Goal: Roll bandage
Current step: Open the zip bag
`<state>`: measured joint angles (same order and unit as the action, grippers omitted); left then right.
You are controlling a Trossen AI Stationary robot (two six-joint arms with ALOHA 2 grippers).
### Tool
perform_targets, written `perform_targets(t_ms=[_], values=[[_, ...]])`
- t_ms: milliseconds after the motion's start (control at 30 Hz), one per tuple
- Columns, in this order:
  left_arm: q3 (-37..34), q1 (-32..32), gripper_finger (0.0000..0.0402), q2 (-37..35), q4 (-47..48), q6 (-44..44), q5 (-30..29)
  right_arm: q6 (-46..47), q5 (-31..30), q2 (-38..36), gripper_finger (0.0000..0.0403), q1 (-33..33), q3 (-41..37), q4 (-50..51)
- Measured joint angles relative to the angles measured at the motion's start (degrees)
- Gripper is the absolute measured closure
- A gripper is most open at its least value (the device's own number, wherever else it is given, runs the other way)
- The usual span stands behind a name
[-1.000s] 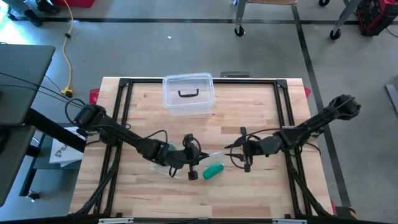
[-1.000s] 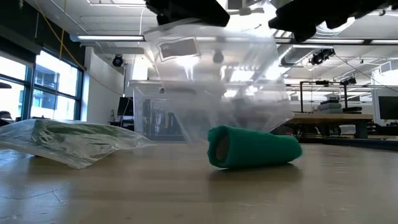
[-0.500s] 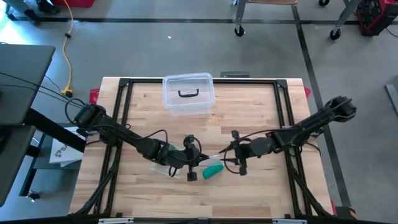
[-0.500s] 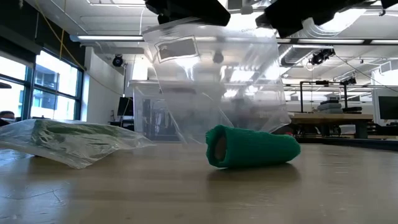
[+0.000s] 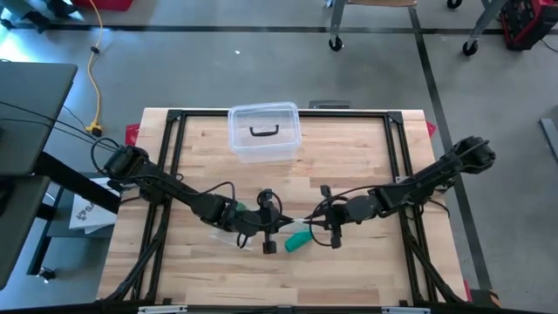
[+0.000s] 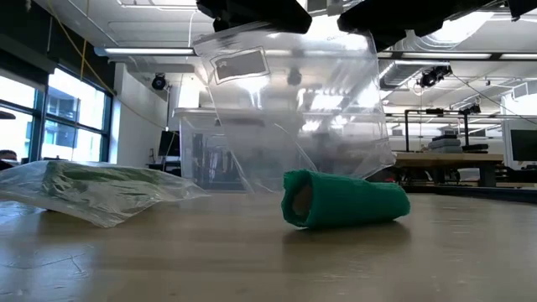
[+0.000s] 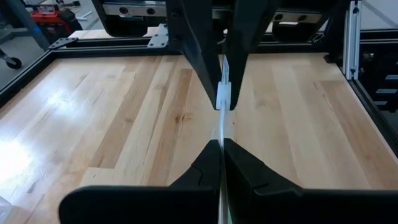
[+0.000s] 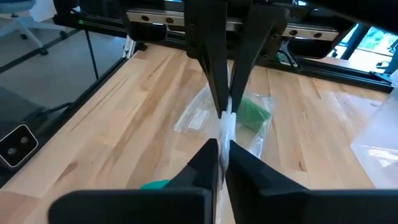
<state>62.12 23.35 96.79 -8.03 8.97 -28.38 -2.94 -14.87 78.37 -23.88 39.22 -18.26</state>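
Centrally on the table [image 5: 349,157], both pincers pinch a clear plastic bag [image 6: 294,101]: left pincer [image 5: 281,221] and right pincer [image 5: 316,220] clamp opposite edges. The green bandage [image 5: 298,240] lies rolled beneath; bagging it seemingly remains, with another packet [image 6: 92,189] nearby

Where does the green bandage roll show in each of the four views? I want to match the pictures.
High view: green bandage roll lies on the table, a little in front of its centre, between the two grippers.
Low view: roll right of centre, lying on its side.
Left wrist view: not identifiable.
Right wrist view: a green sliver at lower left, beside the left finger.
Shared landmark: the clear plastic bag held up over the roll.
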Motion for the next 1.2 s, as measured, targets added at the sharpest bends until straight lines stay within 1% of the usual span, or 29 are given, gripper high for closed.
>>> perform_targets(t_ms=[133, 233, 367, 500, 700, 900, 967, 1033, 1200], values=[[0.0, 0.0, 0.0401, 0.0, 0.0, 0.12, -0.02, -0.12, -0.54, 0.01, 0.0352, -0.17, 0.44, 0.3], [0.01, 0.0, 0.0401, 0.0, -0.05, 0.48, -0.04, -1.06, -2.46, 0.02, 0.0326, -0.16, 1.89, 2.35], [0.01, 0.0, 0.0401, 0.02, 0.15, 0.53, -0.04, -1.36, -4.23, 0.0, 0.0318, -0.15, 4.04, 6.67], [0.01, 0.0, 0.0401, 0.02, 0.12, 0.93, -0.03, -3.31, -4.2, 0.02, 0.0337, -1.21, 4.66, 8.14], [0.01, 0.0, 0.0401, 0.02, 0.02, 0.98, -0.04, -5.91, -7.45, 0.0, 0.0395, -3.24, 4.74, 8.17], [0.0, -0.02, 0.04, 0.02, -0.79, 1.02, -0.79, -3.42, -10.65, 0.0, 0.0401, -4.15, 4.74, 8.77], [-0.08, -0.02, 0.0391, 0.07, -2.23, -1.04, -0.91, -2.23, -10.76, -0.02, 0.0401, -4.15, 4.74, 8.66], [-0.08, -0.02, 0.0371, 0.07, -5.17, -4.98, -0.87, -2.03, -10.79, -0.02, 0.0401, -4.23, 4.74, 8.13], [0.05, -0.01, 0.0302, 1.97, -13.13, -17.04, -0.71, -1.97, -12.07, -0.02, 0.0402, -4.1, 4.72, 6.83]])
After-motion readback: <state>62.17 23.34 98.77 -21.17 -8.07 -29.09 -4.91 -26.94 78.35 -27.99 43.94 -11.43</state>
